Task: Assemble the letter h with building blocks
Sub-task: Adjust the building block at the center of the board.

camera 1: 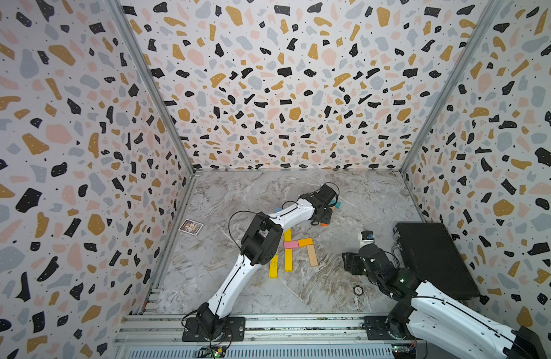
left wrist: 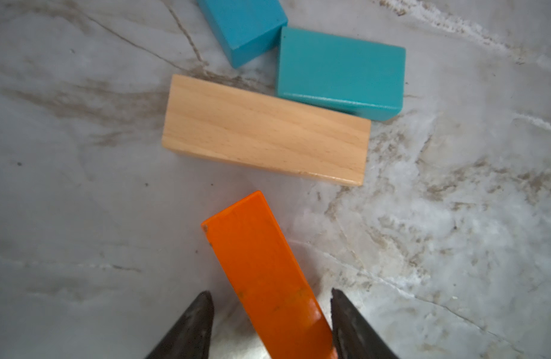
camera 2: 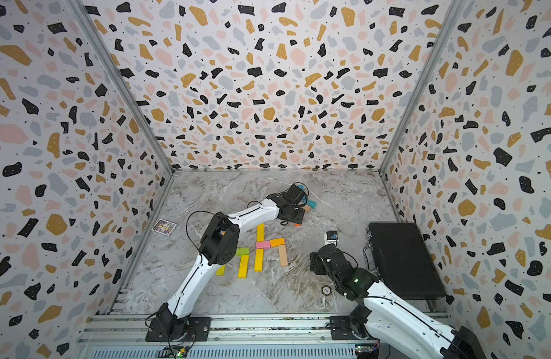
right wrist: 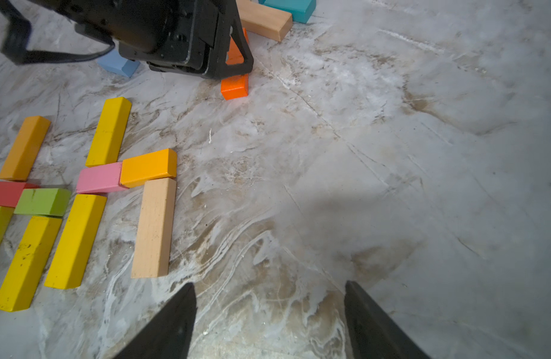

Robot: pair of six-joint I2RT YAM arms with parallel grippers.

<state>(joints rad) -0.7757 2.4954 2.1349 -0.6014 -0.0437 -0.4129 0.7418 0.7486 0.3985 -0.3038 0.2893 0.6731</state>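
Below, grey marbled tabletop [camera 1: 361, 192] within terrazzo walls [camera 1: 283, 77]; left tool [left wrist: 269, 293] agape astride orange block [left wrist: 258, 264], right tool [right wrist: 269, 284] agape.

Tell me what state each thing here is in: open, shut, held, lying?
Orange block: lying flat, not clamped.
Left gripper: open, astride that block.
Right gripper: open, empty.
Case: shut.
Card: lying flat.

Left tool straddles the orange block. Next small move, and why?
Probably close the left tool on the long orange wooden block. It lies flat on the marble table between the tool's jaws, with a gap showing on one side, so it isn't clamped yet; lifting now would likely leave it behind.
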